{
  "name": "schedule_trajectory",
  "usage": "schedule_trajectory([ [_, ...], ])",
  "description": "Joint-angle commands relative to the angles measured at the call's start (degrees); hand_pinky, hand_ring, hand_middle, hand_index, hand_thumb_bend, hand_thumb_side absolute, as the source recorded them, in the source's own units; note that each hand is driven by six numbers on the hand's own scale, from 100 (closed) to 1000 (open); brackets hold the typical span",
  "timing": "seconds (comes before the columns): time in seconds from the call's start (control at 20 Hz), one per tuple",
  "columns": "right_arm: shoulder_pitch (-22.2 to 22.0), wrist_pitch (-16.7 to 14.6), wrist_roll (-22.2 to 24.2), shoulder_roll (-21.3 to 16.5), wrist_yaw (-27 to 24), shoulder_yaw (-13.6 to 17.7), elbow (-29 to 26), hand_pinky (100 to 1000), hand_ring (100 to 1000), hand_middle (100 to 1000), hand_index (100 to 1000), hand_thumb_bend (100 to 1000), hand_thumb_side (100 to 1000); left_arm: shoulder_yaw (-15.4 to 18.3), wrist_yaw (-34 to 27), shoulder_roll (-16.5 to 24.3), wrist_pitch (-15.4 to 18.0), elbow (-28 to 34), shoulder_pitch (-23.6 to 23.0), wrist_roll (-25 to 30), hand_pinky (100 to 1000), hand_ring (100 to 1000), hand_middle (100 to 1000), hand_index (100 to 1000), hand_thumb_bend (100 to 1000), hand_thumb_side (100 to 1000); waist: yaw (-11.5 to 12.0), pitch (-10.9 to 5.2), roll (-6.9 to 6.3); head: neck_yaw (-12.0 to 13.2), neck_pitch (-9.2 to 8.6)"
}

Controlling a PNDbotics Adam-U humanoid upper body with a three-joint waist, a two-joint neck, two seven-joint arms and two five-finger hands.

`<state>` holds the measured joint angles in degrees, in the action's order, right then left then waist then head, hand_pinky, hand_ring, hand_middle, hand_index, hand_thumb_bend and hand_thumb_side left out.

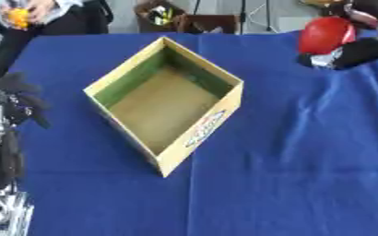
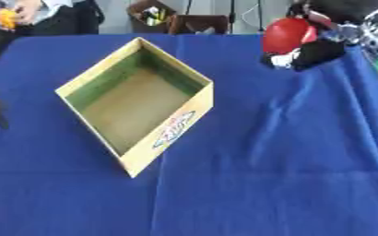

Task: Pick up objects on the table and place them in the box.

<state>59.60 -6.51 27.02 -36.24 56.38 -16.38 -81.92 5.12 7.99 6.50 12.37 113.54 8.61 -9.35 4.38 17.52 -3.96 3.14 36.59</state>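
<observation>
An open yellow cardboard box [image 1: 204, 131] with green inner walls and a bare brown floor stands turned cornerwise on the blue table [image 1: 305, 175], left of the middle. Nothing lies inside it. My right hand [image 1: 360, 52] is at the far right, above the table and well to the right of the box, its black fingers curled under a round red object [image 1: 325, 33]. My left hand [image 1: 13, 99] hangs at the table's left edge, beside the box and apart from it, with relaxed fingers and nothing in it.
Dark brown containers [image 1: 162, 16] stand beyond the far edge. A person at the far left corner holds a small orange thing [image 1: 18, 17]. Blue cloth stretches bare in front of and to the right of the box.
</observation>
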Motion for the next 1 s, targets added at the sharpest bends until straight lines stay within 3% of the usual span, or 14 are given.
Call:
schedule_trajectory([
  [0.05, 3.5, -0.1, 0.3, 2.7, -0.5, 0.3, -0.5, 398, 400, 294, 445, 213, 837, -0.3, -0.3, 1.0, 0.1, 1.1, 0.2, 0.3, 288, 479, 549, 761, 100, 925, 0.4, -1.53, 0.30, -0.5, -0.26],
  [0.45, 9.4, -0.7, 2.3, 13.3, -1.6, -0.3, 3.0, 397, 389, 286, 446, 288, 797, -0.6, -0.6, 0.9, 0.0, 1.1, 0.3, 0.6, 287, 479, 550, 761, 100, 925, 1.9, -1.49, 0.57, -1.8, -0.54],
  [1.0, 11.9, -4.0, 2.5, 24.6, 3.1, -1.9, 10.4, 395, 385, 281, 443, 270, 760, -1.1, -1.1, 0.7, 0.1, 1.1, 1.0, 1.1, 288, 480, 551, 761, 100, 927, 3.9, -0.59, 1.17, -3.4, -1.16],
])
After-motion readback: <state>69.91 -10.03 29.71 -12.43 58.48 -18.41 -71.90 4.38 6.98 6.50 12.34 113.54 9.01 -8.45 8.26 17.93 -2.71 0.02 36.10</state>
